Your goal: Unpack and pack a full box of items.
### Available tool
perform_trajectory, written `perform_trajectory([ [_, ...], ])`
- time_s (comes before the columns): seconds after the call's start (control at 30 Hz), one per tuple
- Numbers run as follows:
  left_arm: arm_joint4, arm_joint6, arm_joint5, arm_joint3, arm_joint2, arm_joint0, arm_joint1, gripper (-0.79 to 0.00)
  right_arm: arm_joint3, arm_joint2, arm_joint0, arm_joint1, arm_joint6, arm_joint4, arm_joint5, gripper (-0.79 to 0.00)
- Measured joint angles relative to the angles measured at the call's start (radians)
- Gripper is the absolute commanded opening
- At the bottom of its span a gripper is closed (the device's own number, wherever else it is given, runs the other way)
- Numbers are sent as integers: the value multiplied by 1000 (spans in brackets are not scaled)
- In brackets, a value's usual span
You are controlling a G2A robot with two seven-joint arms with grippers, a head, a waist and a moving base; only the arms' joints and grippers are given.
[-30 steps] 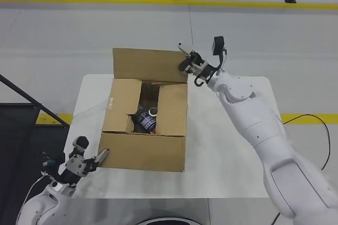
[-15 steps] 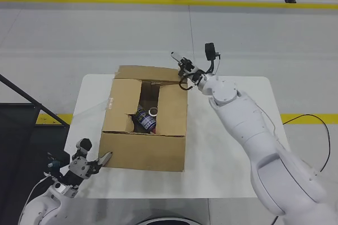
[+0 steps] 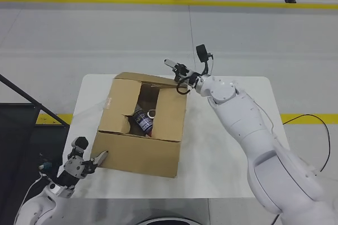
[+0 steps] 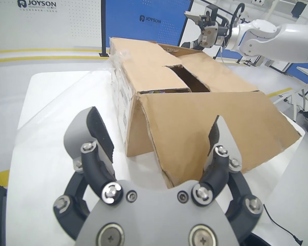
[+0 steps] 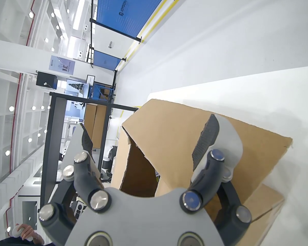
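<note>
One brown corrugated cardboard box [image 3: 170,115] stands at the centre of the top view, turned slightly askew on one white rectangular table [image 3: 231,146]. Four flaps are countable: two side flaps folded inward with a dark gap between them, one far flap lowered along the upper edge, and one near flap slanting outward toward the lower edge of the frame. In the gap lies one dark cylindrical can with a pale end [image 3: 145,118]; other contents are too hidden to count. One scrap of clear tape [image 3: 109,102] clings to the box's left edge.

The left gripper [image 3: 89,161] sits at lower left, just beside the near flap's corner, its two fingers spread and grasping nothing; the left wrist view shows the left gripper [image 4: 155,119] facing that flap. The right gripper [image 3: 177,76] is at upper centre, at the box's far right corner. In the right wrist view the right gripper [image 5: 147,126] is released, with the far flap showing between its two fingers; contact cannot be judged.
</note>
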Motion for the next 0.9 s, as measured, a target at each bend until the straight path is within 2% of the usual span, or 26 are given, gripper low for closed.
perform_trajectory([
  [0.23,-67,17,40,5,-33,-2,-2,0,12,12,5,-1,62,-18,-12,0],
  [0.43,-193,-49,62,38,-56,-55,-1,0,14,28,7,2,62,-31,-39,0],
  [0.67,-292,-209,-27,110,-47,-194,14,0,-1,72,-3,19,50,-10,-134,0],
  [0.9,-357,-370,-188,194,-18,-330,34,0,-46,122,-32,54,108,7,-222,0],
])
